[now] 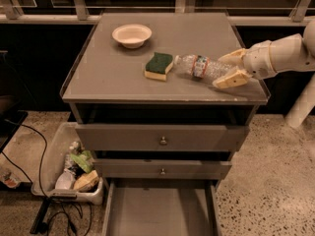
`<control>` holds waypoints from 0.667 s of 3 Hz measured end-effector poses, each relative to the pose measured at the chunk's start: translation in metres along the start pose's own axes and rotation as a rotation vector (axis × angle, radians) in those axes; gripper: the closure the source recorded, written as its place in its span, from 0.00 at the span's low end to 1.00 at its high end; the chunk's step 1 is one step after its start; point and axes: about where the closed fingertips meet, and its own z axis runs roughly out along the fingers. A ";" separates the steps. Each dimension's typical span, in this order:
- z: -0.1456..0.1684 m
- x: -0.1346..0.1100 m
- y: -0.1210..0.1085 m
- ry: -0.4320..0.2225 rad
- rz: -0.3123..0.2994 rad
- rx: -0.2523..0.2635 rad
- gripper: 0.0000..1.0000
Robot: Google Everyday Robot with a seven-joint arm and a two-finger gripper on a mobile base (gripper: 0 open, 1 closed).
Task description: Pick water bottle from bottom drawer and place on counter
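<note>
The water bottle point(199, 66) lies on its side on the counter point(108, 73), right of the middle, with its white cap towards the sponge. My gripper point(224, 71) reaches in from the right at the bottle's base end. Its two pale fingers point(231, 56) stand apart, one on either side of that end, and the bottle rests on the counter top. The bottom drawer point(160, 210) is pulled out at the foot of the cabinet, and its grey floor is bare.
A green and yellow sponge point(159, 65) lies just left of the bottle. A white bowl point(132, 35) stands at the back left of the counter. Two shut drawer fronts point(160, 140) have small knobs. A bin of wrappers point(74, 168) and cables sit on the floor at left.
</note>
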 end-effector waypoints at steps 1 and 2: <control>0.000 0.000 0.000 0.000 0.000 0.000 0.00; 0.000 0.000 0.000 0.000 0.000 0.000 0.00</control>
